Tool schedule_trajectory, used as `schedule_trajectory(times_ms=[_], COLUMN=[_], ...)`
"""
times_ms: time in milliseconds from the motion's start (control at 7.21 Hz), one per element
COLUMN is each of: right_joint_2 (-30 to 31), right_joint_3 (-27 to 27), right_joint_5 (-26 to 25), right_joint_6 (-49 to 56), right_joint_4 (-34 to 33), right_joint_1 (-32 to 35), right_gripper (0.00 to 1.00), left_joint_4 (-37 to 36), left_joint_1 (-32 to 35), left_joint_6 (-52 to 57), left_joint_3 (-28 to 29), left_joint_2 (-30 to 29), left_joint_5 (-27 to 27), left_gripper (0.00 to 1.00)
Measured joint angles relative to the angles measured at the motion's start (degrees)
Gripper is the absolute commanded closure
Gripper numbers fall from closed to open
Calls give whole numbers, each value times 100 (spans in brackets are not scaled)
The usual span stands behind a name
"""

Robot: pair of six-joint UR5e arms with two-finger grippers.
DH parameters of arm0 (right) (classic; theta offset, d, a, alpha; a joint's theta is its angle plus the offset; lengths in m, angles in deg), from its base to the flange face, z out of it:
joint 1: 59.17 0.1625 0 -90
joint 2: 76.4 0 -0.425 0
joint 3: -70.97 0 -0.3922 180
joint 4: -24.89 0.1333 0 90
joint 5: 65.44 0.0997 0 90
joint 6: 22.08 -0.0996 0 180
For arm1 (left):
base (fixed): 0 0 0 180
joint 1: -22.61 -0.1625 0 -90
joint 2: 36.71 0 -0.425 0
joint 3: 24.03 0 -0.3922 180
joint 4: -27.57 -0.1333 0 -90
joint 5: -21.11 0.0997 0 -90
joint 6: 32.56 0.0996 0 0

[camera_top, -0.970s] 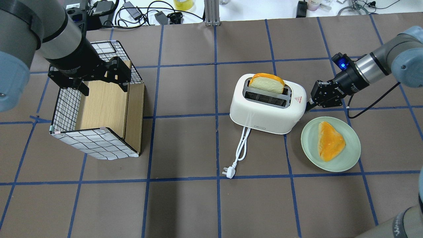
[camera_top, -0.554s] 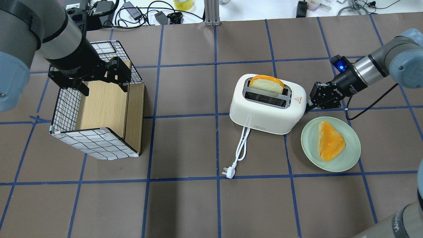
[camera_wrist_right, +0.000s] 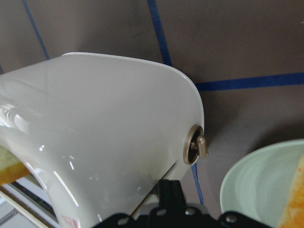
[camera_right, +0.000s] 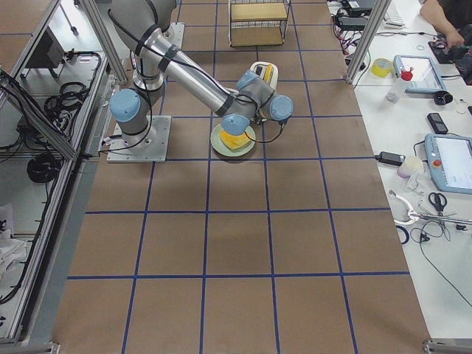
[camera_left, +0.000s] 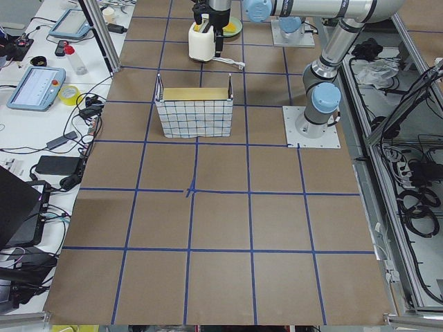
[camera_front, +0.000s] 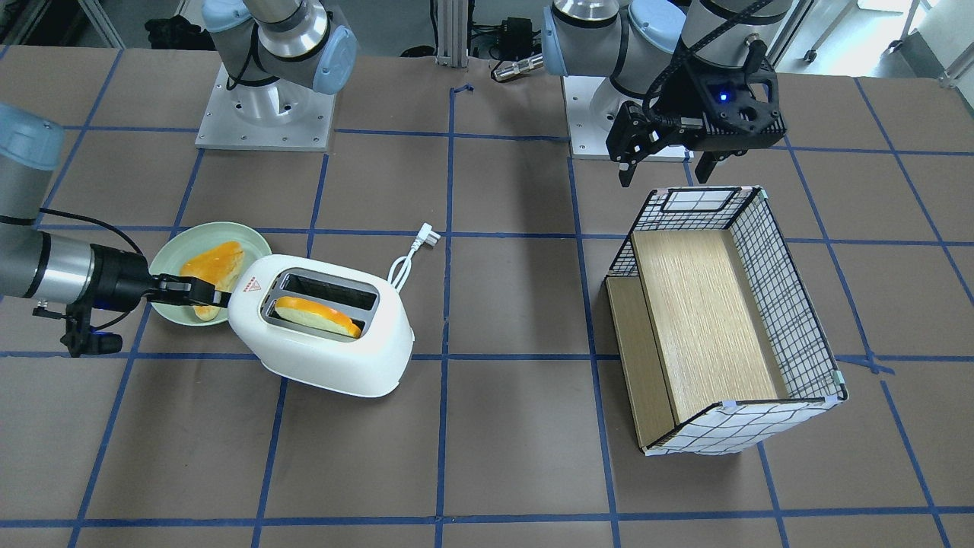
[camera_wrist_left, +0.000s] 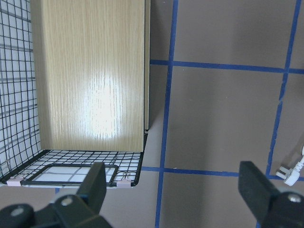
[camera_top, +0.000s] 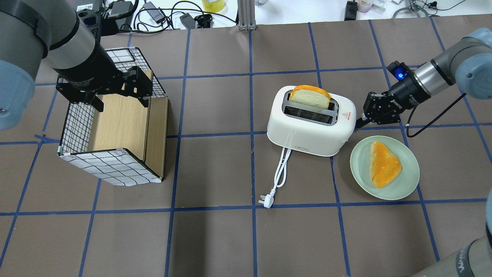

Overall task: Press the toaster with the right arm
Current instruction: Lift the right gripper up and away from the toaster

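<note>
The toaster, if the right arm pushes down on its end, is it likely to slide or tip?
Probably slides rather than tips: the toaster sits low and wide on smooth paper. Its glossy rounded shell looks slippery, so the right tool could skid off. The loose, unplugged cord would not anchor it.

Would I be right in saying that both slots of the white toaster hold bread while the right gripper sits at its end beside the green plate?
Not quite: the overhead exterior view shows only one slot of the toaster holding bread; the other is empty. The right gripper is indeed at its end beside the green plate.
</note>
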Motion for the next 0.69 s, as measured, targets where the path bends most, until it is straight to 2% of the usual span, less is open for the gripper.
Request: schedule_trajectory(times_ms=[416,693], right_joint_2=[544,915], right_joint_3=[570,838], right_joint_5=[-426,-730], right_joint_6=[-632,-818], right_joint_4=[283,493], right_joint_1=[28,43], right_gripper=[87,79], left_joint_4=[0,0], left_joint_1=[0,0], left_joint_6=[0,0], left_joint_3=[4,0], left_joint_2=[0,-1], left_joint_5=[0,0], left_gripper=[0,0])
